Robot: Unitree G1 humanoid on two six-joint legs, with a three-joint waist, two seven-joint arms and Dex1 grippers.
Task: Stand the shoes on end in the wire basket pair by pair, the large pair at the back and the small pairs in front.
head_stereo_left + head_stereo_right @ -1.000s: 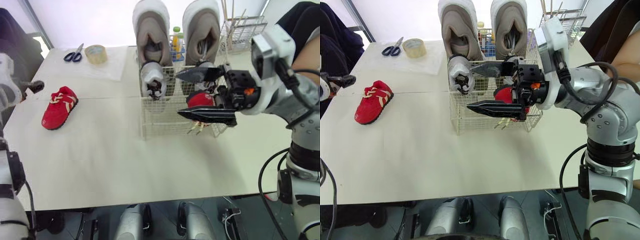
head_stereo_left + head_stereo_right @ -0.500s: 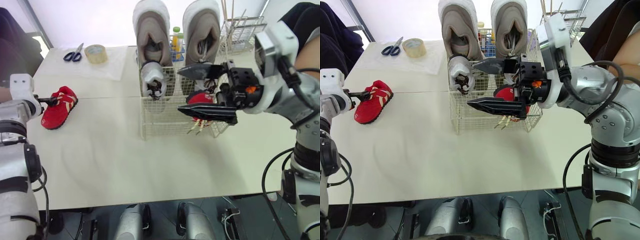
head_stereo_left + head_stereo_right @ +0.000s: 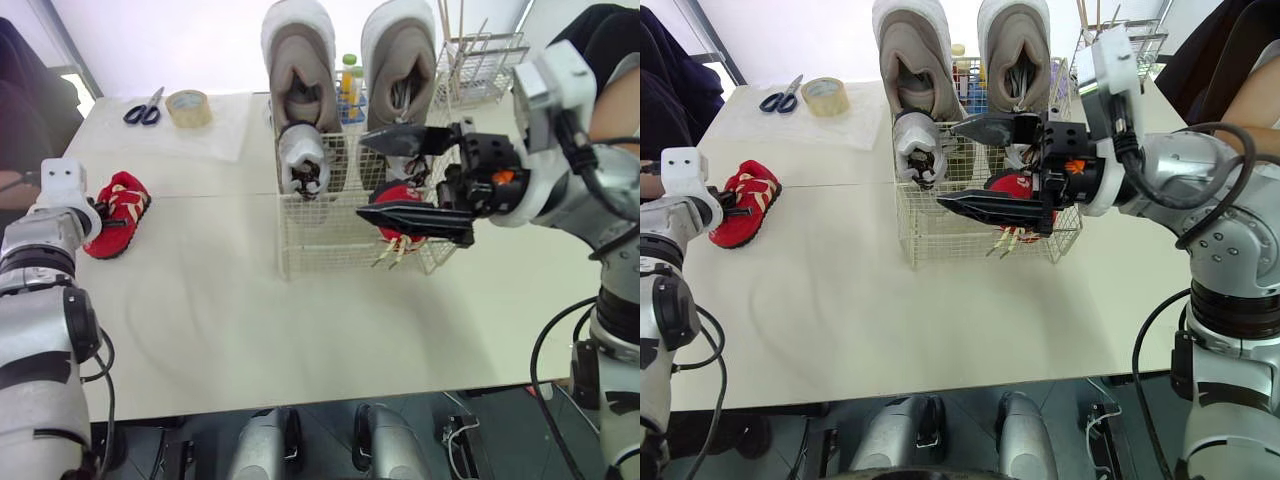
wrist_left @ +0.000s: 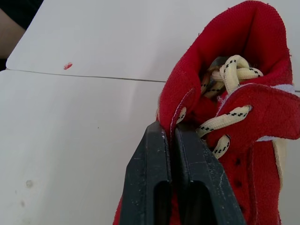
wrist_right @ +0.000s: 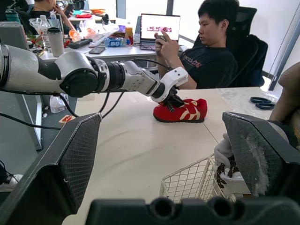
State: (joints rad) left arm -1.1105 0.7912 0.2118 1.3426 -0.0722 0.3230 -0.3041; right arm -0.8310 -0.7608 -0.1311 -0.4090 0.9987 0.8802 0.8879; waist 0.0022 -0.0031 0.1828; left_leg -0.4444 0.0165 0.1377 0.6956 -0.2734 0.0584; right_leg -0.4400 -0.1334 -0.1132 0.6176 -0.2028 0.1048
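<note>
A small red shoe [image 3: 120, 203] with cream laces lies on the table at the left. My left gripper [image 4: 171, 129] is shut on its collar, pinching the red fabric beside the laces. The wire basket [image 3: 330, 245] stands at the table's middle back. Two large grey-and-white shoes [image 3: 303, 60] stand on end along its back. In front of them, a small white shoe [image 3: 303, 160] is on the left and a second red shoe [image 3: 400, 197] on the right. My right gripper [image 3: 362, 180] hangs wide open over the basket's front right, above that red shoe.
Scissors [image 3: 145, 105] and a tape roll [image 3: 188, 107] lie at the back left. A wire rack [image 3: 482, 60] and yellow bottles [image 3: 350, 80] stand behind the basket. A seated person [image 5: 211, 51] is beyond the table's left side.
My left arm has come in from the left to the red shoe, and its gripper has shut on the collar. The right gripper stays open over the basket.
</note>
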